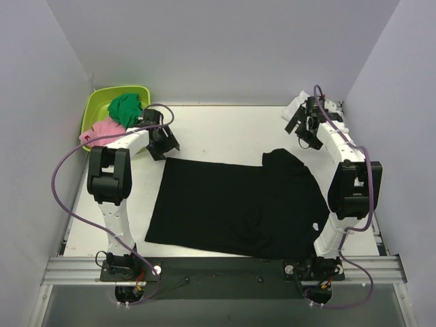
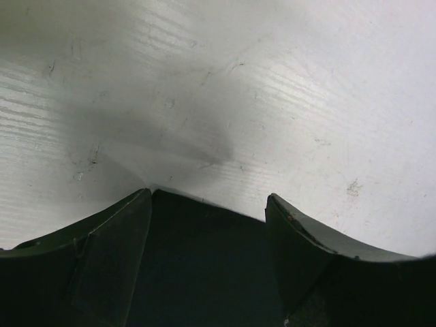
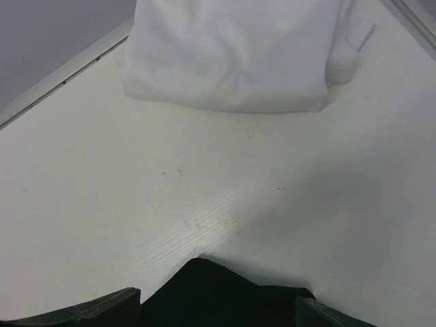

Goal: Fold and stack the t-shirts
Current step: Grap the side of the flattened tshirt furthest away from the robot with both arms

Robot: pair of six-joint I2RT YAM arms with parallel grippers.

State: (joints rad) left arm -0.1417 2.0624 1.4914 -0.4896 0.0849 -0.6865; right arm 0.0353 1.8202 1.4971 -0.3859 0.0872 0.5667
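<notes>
Here the black t-shirt [image 1: 231, 204] lies spread flat, both pairs of jaws wide apart, the left pair at its far edge.

Robot lab test cell, not a home. White table [image 1: 225, 129] boxed in by plain grey walls [image 1: 225, 48]. 2 arms, left arm [image 1: 109, 184] and right arm [image 1: 351, 184], bolted to aluminium rail [image 1: 225, 269], purple cable [image 1: 60, 184] exposed.

No readable text anywhere, small white label [image 1: 315, 227] on black t-shirt [image 1: 231, 204] (too tiny to read)
</notes>
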